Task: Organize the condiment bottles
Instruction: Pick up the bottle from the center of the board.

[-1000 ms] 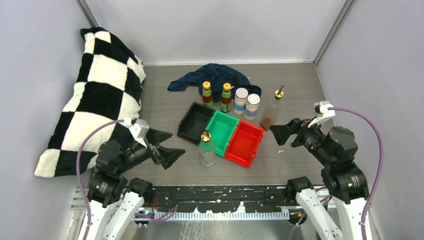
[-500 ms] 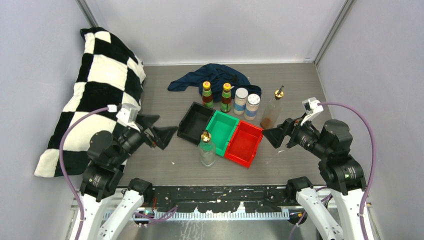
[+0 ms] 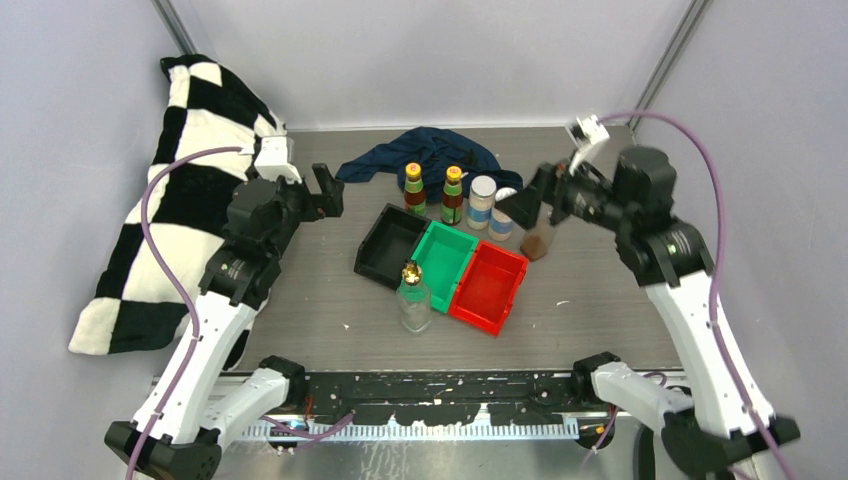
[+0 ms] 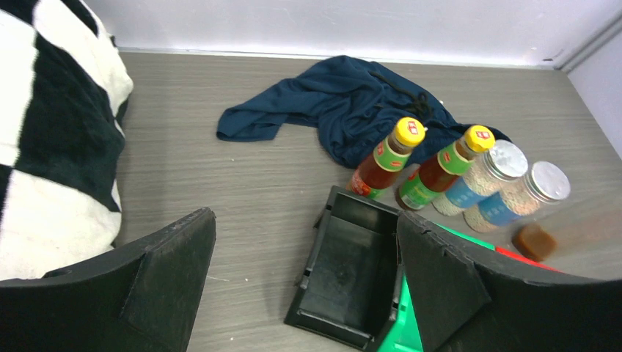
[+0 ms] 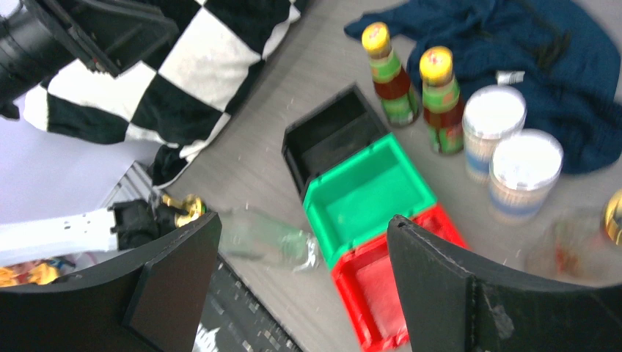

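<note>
Fingers (image 4: 169, 271) apart; left gripper (image 4: 304, 216), right gripper (image 5: 304, 218) aloft

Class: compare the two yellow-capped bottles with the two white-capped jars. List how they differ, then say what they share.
Caps: the yellow-capped bottles have small yellow tops, while the white-capped jars have wide pale lids.
Shape: the bottles narrow to a neck, while the jars are straight cylinders.
Contents: the bottles hold dark reddish liquid, and the jars hold pale grains.
Shared: all four stand upright in one row beyond the bins.
</note>
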